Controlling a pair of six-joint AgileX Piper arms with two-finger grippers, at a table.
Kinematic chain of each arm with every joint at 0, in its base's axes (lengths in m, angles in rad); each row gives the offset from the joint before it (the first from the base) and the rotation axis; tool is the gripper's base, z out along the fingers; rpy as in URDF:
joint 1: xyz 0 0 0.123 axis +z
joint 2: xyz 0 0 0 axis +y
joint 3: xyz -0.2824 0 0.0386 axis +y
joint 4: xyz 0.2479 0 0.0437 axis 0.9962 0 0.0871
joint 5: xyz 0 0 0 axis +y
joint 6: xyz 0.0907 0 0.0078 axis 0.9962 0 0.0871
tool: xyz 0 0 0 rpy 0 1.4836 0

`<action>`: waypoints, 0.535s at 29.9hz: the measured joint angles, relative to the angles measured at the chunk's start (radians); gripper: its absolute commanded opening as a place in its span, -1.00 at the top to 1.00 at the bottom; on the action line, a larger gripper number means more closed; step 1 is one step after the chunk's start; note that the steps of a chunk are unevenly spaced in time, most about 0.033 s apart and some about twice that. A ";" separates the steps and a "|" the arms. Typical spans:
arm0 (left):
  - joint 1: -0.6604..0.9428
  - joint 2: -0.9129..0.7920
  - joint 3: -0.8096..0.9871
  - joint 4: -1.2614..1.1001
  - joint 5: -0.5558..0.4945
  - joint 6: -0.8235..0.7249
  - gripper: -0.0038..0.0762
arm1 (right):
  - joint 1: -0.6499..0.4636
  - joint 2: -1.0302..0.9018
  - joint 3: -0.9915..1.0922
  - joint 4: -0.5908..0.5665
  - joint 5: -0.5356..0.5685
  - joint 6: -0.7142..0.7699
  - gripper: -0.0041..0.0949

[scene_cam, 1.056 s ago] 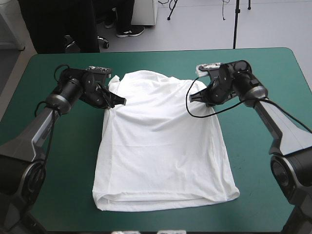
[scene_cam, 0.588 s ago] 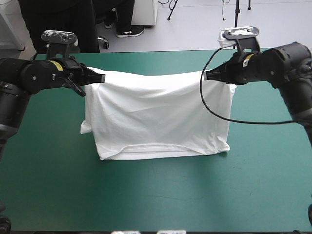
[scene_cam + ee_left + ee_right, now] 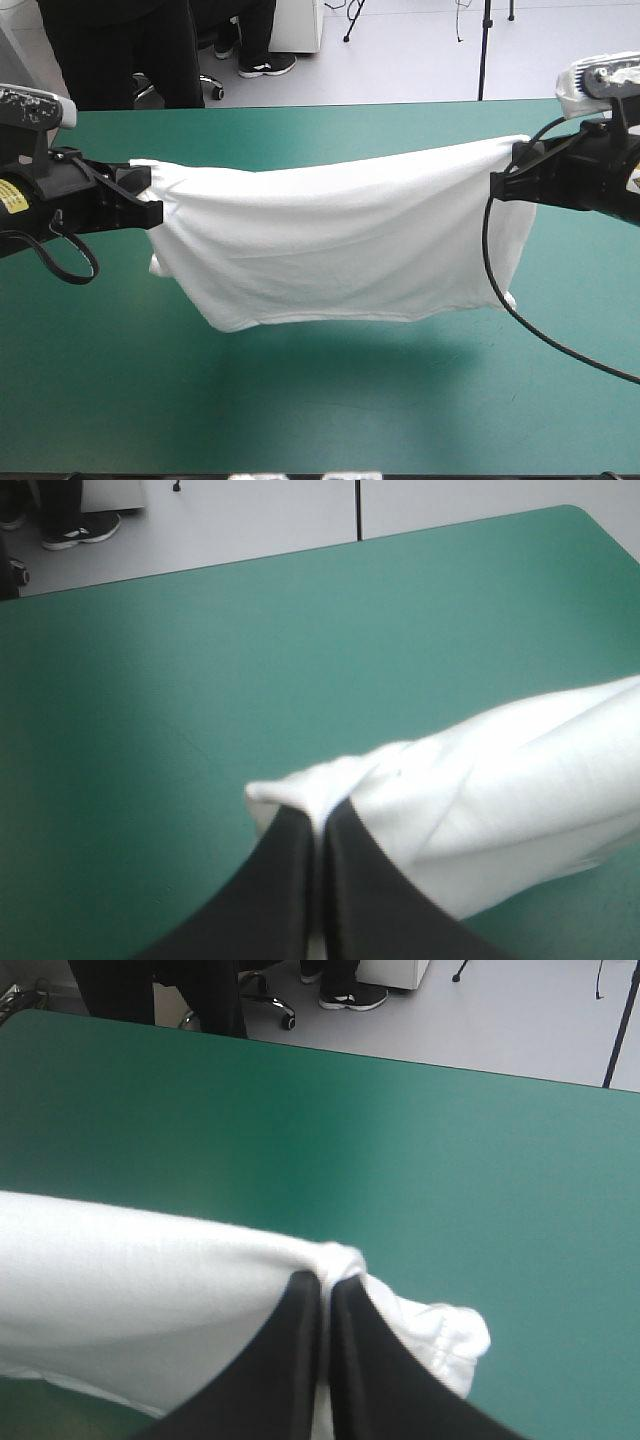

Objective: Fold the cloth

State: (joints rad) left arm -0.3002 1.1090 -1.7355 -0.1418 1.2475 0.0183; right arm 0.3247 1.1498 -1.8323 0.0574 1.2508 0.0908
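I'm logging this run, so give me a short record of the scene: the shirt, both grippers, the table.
T-shirt: white, lifted, stretched as a hanging sheet between both grippers
left gripper: shut on the T-shirt's upper corner
right gripper: shut on the opposite upper corner
table: teal-green cover, T-shirt's shadow on it
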 measured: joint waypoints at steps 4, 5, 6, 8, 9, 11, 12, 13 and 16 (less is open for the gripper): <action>-0.019 0.004 0.000 -0.002 0.005 0.000 0.93 | 0.000 -0.008 -0.001 0.000 0.000 0.000 0.95; -0.019 0.011 0.000 -0.001 0.005 0.000 0.93 | 0.000 -0.003 -0.001 0.000 0.000 0.000 0.95; -0.019 0.017 0.000 0.003 0.002 0.000 0.93 | 0.000 0.006 -0.001 -0.001 0.000 0.000 0.95; -0.019 0.044 0.000 0.014 -0.020 0.000 0.93 | 0.000 0.032 -0.001 -0.012 -0.002 0.000 0.95; -0.019 0.063 0.000 0.021 -0.038 0.000 0.93 | 0.000 0.051 -0.001 -0.023 -0.008 0.000 0.95; -0.019 0.108 0.000 0.036 -0.081 0.001 0.93 | 0.000 0.096 -0.001 -0.051 -0.036 0.000 0.95; -0.019 0.136 0.000 0.047 -0.112 0.001 0.93 | 0.000 0.125 -0.001 -0.067 -0.057 0.000 0.95; -0.019 0.160 -0.004 0.057 -0.144 0.001 0.93 | 0.000 0.156 -0.001 -0.084 -0.081 0.000 0.95; -0.020 0.257 -0.043 0.098 -0.237 0.001 0.93 | 0.000 0.255 -0.007 -0.120 -0.142 0.000 0.95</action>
State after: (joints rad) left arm -0.3201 1.3664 -1.7786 -0.0439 1.0102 0.0195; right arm 0.3247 1.4052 -1.8392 -0.0625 1.1087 0.0908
